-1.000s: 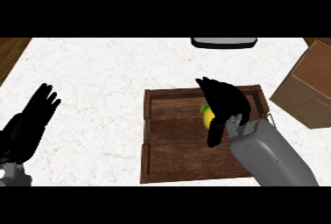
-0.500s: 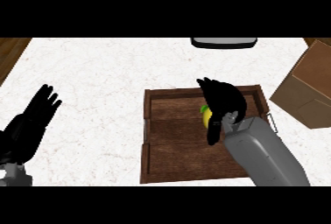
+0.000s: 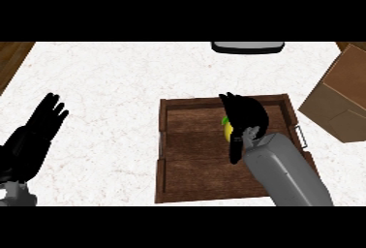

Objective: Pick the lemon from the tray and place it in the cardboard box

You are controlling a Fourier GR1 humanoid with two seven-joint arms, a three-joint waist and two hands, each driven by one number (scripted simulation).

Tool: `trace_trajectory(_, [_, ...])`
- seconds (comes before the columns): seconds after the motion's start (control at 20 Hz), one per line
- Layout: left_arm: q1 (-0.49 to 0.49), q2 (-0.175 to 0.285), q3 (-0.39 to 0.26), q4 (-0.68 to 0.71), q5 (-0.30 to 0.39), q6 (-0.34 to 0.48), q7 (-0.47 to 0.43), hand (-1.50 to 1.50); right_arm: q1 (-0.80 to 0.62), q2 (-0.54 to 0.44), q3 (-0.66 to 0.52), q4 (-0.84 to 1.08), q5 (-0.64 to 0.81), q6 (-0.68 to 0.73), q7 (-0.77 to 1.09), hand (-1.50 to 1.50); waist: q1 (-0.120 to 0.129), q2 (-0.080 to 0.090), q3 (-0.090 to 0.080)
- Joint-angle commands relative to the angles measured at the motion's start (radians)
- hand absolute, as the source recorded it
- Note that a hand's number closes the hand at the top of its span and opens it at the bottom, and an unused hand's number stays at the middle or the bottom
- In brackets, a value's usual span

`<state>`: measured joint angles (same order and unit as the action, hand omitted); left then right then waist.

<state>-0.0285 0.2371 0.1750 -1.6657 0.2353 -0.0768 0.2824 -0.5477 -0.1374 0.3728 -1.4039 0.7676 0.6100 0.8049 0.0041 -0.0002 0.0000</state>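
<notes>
Right hand (image 3: 247,118), frame centre, fingers curled over lemon (image 3: 228,129) in wooden tray (image 3: 193,164): should enclose fruit fully, lift clear of rim, then carry to cardboard box (image 3: 343,97), upper right.

Body: black slender-fingered right hand (image 3: 247,116) on smooth grey, boxy right forearm (image 3: 286,174); black left hand (image 3: 36,135), grey left forearm (image 3: 16,196) only partly visible.

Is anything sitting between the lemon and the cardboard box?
Only the tray's right wall: the lemon lies inside the tray under the right hand. Past that wall, bare counter runs to the cardboard box.
</notes>
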Motion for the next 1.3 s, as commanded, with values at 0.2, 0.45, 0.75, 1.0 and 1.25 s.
trace_trajectory(0.2, [0.001,-0.016,0.006,-0.020,-0.010,-0.012,0.020,0.00,0.037,-0.007,-0.033,0.073,0.092,-0.027,-0.097,-1.50,0.000,0.000,0.000])
trace_trajectory(0.45, [0.014,-0.015,0.029,0.066,-0.025,-0.053,-0.068,0.00,-0.039,0.015,-0.083,0.162,0.101,-0.019,-0.129,-1.50,0.002,0.002,0.000])
trace_trajectory(0.75, [0.024,-0.025,0.036,-0.064,-0.007,-0.022,0.047,0.00,0.077,0.044,-0.019,0.093,0.193,-0.078,-0.159,1.50,0.000,0.000,0.000])
trace_trajectory(1.0, [-0.024,-0.019,0.030,-0.043,-0.028,-0.013,0.067,0.00,0.048,0.015,-0.036,0.134,0.214,-0.117,-0.289,1.50,0.000,0.000,0.000])
trace_trajectory(1.25, [-0.002,0.000,0.072,-0.011,-0.001,-0.055,0.048,0.00,0.009,0.059,-0.051,0.143,0.249,-0.097,-0.279,1.50,0.000,0.000,0.000])
